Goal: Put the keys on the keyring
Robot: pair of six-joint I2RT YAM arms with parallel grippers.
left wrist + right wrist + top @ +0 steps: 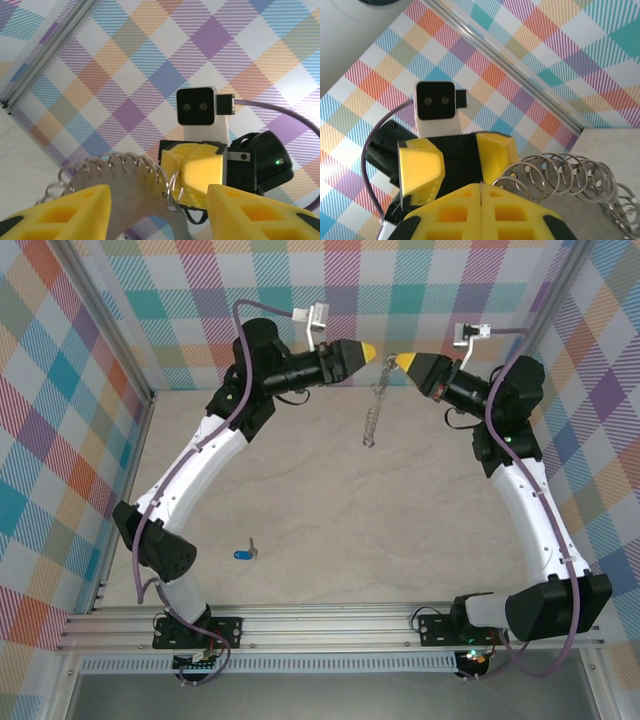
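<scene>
The keyring [376, 400], a grey metal strip carrying several wire rings, hangs above the back of the table between the two grippers. My right gripper [400, 362] is shut on its top ring, and the pinch is seen in the top external view. My left gripper [368, 351] faces it with jaws open. In the left wrist view its fingers [75, 212] stand on either side of the keyring [125, 190] without pressing on it. The key [243, 554], with a blue head and a short silver blade, lies on the table near the left arm's base.
Checkered walls [60, 390] close in the back and sides of the beige table [330, 530]. An aluminium rail [330, 625] runs along the near edge with both arm bases on it. The floor between the arms holds only the key.
</scene>
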